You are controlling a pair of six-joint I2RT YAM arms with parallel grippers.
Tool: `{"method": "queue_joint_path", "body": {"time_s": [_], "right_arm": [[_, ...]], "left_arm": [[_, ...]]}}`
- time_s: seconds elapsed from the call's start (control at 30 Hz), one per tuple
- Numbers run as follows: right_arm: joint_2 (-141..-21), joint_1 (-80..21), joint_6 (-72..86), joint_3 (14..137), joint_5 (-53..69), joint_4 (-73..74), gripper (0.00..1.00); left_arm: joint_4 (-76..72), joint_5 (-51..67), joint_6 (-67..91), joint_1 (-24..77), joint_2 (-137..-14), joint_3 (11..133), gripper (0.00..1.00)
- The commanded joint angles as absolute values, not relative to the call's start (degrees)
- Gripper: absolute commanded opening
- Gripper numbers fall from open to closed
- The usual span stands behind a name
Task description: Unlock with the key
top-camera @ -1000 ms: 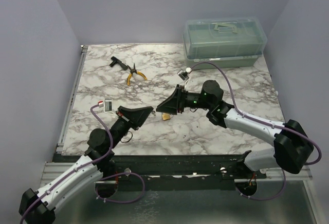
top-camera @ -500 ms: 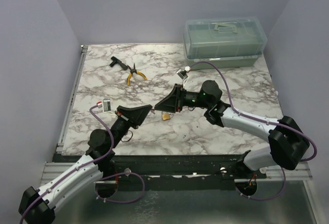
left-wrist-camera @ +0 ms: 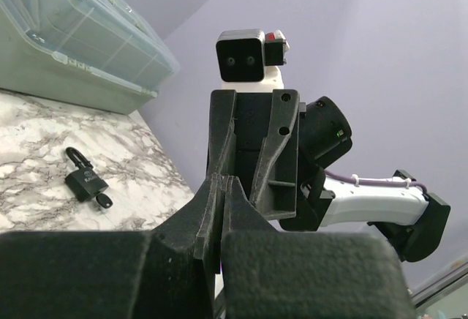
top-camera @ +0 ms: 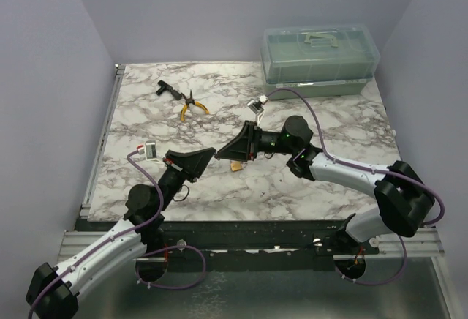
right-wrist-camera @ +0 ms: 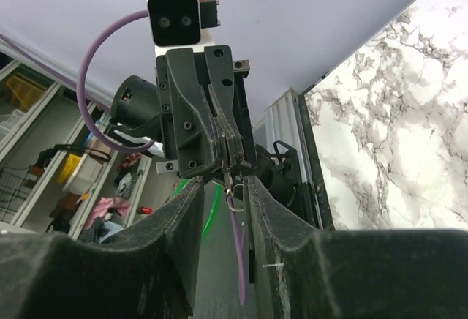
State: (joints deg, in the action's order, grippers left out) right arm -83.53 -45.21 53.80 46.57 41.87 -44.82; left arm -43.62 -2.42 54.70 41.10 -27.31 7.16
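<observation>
My left gripper (top-camera: pixel 214 153) is raised above the table and shut on the key (right-wrist-camera: pixel 228 174), a thin silver key with a small ring hanging below it. In its own view (left-wrist-camera: pixel 221 181) the fingers are pressed together and hide the key. My right gripper (top-camera: pixel 224 154) faces it tip to tip. It is open (right-wrist-camera: pixel 225 184), with one finger on each side of the key and ring, not touching them. The small brass padlock (top-camera: pixel 236 164) lies on the marble just below the grippers. It looks dark in the left wrist view (left-wrist-camera: pixel 84 182).
A clear green toolbox (top-camera: pixel 319 59) stands at the back right. Yellow-handled pliers (top-camera: pixel 192 105) and a small black bit (top-camera: pixel 164 88) lie at the back left. A metal rail (top-camera: pixel 99 147) runs along the table's left edge.
My right gripper has moved left toward the left gripper, so its open fingers now stand around the key. The left gripper has hardly moved.
</observation>
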Motion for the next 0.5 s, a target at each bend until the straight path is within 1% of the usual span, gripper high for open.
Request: {"method": "queue_joint_path", "body": {"time_s": [0.0,0.1,0.33,0.47], "right_arm": [[-84.45,-45.87,54.31,47.60,43.29,-48.03,0.33],[-84.89,-46.20,54.49,47.85,43.25,-48.45,0.33],[-86.02,-46.76,54.93,48.42,43.42,-49.25,0.27],[-86.34,-46.93,54.95,48.68,43.33,-49.22,0.26]], "left_arm": [[-46.67,-3.68,55.09,41.11,-27.84,5.93,0.00],[-47.45,-4.26,55.39,41.11,-28.14,5.56,0.00],[-48.85,-5.09,55.60,41.13,-28.72,4.97,0.00],[-49.04,-5.32,55.73,41.12,-28.61,4.68,0.00]]}}
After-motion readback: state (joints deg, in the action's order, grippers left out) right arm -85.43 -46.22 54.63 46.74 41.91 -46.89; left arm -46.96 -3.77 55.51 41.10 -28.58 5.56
